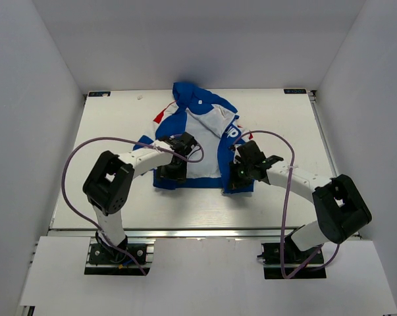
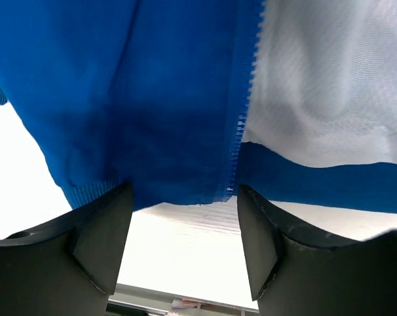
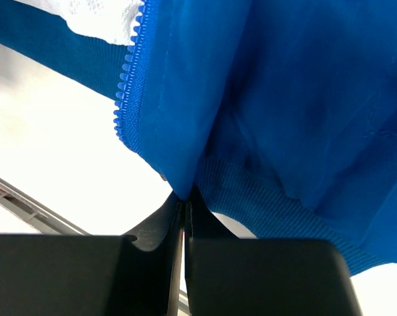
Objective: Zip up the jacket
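One jacket, royal blue with white lining, lies front-open on the table between the two arms, collar end toward the far wall and bottom hem toward the arm bases. Left gripper: jaws spread wide, one finger on either side of the lower end of one zipper track, tips at the hem edge, nothing clamped between them. Right gripper: jaws pressed together, pinching a fold of the blue hem just beside the other zipper track.
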You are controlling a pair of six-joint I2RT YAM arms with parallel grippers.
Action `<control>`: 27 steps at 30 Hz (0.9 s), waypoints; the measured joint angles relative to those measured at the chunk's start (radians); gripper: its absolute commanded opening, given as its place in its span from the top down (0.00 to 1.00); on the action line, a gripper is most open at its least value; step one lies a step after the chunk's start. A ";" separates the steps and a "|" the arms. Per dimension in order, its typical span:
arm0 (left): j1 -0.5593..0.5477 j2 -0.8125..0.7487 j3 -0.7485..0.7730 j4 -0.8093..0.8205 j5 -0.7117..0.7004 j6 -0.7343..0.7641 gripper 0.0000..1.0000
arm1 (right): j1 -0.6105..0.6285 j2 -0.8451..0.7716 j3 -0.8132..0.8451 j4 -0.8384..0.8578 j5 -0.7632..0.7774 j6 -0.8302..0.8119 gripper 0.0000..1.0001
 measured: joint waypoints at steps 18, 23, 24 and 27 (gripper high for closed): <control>0.000 -0.268 -0.048 0.043 -0.053 -0.073 0.09 | -0.008 0.027 -0.002 0.000 -0.002 -0.006 1.00; 0.000 -0.208 -0.060 0.041 -0.077 -0.090 0.12 | -0.009 0.030 -0.002 -0.001 -0.002 -0.007 1.00; 0.000 -0.185 -0.065 0.042 -0.078 -0.094 0.12 | -0.010 0.030 -0.002 -0.001 -0.002 -0.007 1.00; 0.000 -0.137 -0.090 0.043 -0.078 -0.098 0.12 | -0.011 0.030 -0.003 -0.002 -0.001 -0.006 1.00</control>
